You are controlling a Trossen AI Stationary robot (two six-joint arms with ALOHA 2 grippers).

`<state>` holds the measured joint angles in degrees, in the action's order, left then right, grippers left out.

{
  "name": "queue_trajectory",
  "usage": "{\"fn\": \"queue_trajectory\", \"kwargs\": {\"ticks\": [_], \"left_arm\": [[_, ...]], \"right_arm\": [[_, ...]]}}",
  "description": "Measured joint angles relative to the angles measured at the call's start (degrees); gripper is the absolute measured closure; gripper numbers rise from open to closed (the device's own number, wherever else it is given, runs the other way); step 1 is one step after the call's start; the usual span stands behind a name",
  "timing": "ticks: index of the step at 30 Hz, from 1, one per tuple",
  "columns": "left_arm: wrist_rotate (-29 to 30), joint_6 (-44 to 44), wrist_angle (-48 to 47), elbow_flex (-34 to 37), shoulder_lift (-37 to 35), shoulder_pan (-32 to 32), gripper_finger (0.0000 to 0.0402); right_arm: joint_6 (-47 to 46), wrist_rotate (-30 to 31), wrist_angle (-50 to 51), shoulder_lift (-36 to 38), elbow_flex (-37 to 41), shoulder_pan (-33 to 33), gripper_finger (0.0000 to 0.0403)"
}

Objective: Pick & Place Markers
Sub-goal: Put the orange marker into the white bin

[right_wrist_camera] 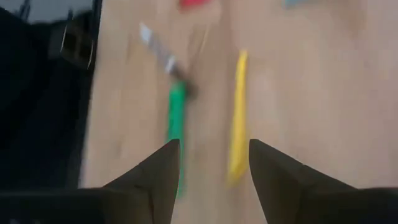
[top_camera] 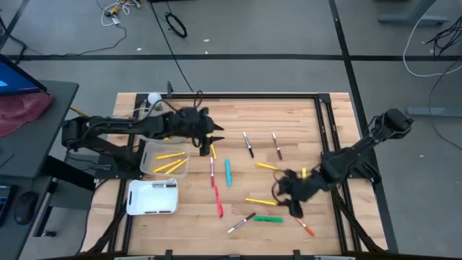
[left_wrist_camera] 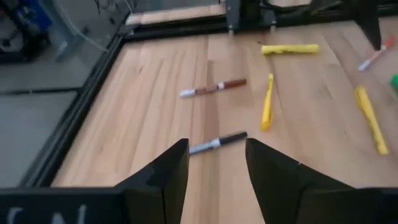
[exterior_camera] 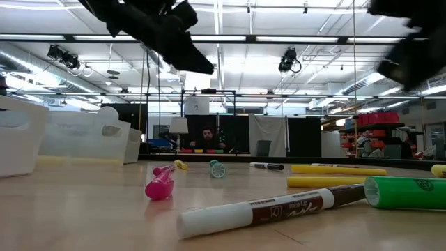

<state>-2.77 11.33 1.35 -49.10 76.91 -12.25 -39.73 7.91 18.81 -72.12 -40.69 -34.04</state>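
Progress: early stage. A clear bin point(top_camera: 148, 165) near the left side of the surface point(top_camera: 289, 123) holds three yellow markers point(top_camera: 171, 162); I judge these as placed. An open white bin sits just beside the clear bin, a marker visible in it.

Outstanding: about a dozen markers lie loose on the surface, among them a light blue marker point(top_camera: 228, 172), a red marker point(top_camera: 219, 201), a green marker point(top_camera: 268, 219), and a brown-and-white and a black-and-white marker towards the far edge.

Left hand point(top_camera: 214, 134): raised just beyond the bin, jaws apart, nothing between them.

Right hand point(top_camera: 284, 193): low over the loose markers on the right, jaws apart and empty, a yellow marker point(right_wrist_camera: 237, 115) and the green one directly ahead.
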Motion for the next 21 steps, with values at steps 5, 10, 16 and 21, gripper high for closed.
{"fn": "queue_trajectory", "kwargs": {"ticks": [5, 10, 16, 21], "left_arm": [[4.4, 1.8, 0.9, 0.0, 3.2, 0.8, 0.0236], [6.2, 1.8, 1.5, 0.0, 6.7, -0.6, 0.0236], [6.1, 1.7, 3.1, 0.0, 10.6, -2.4, 0.0236], [6.0, 1.7, 4.8, 0.0, 12.7, -3.1, 0.0236]], "right_arm": [[-20.1, -2.5, 9.6, -0.1, 0.0, -8.2, 0.0211], [-26.8, 1.2, 11.1, -2.4, 0.0, -15.7, 0.0211], [-29.7, 2.3, 7.6, -10.2, 0.0, -20.6, 0.0215], [-30.3, 2.2, 2.0, -17.2, 0.0, -22.6, 0.0234]]}}
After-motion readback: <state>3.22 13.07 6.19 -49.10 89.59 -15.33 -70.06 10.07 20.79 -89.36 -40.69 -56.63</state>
